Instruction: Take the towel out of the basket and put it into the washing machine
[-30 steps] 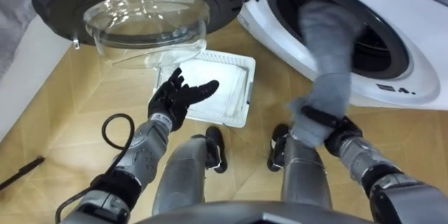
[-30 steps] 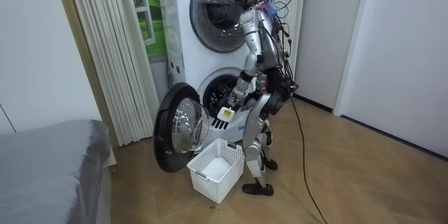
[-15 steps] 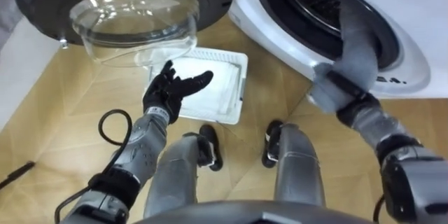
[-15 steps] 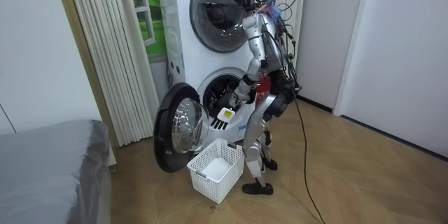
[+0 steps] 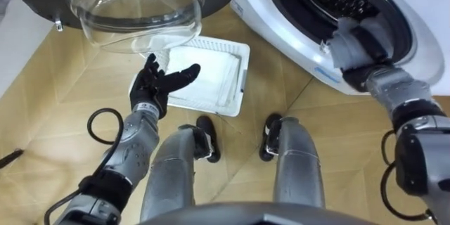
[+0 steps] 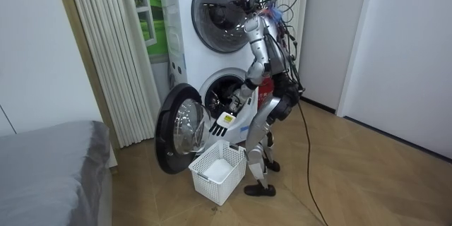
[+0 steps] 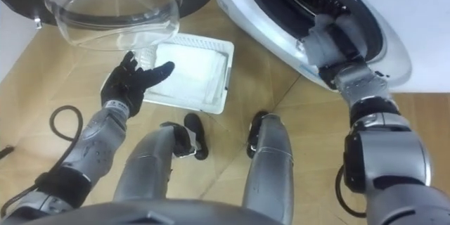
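Towel [image 5: 343,36], grey, bunched on lower rim of washing machine [image 5: 429,35] opening, wrapped over right hand [image 5: 365,42]; grip can't be read. Left hand [image 5: 156,84] spread open above white basket [image 5: 243,77] on wood floor [image 5: 56,112]. Room view adds: 2 stacked machines, robot bent at lower one, door [image 6: 180,131] open, curtain [image 6: 106,49], grey bed [image 6: 49,162].

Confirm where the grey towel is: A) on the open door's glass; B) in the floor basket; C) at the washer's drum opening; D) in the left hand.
C: the grey towel lies at the drum opening of the washer, where the right arm reaches in; the left hand is open, holding nothing.
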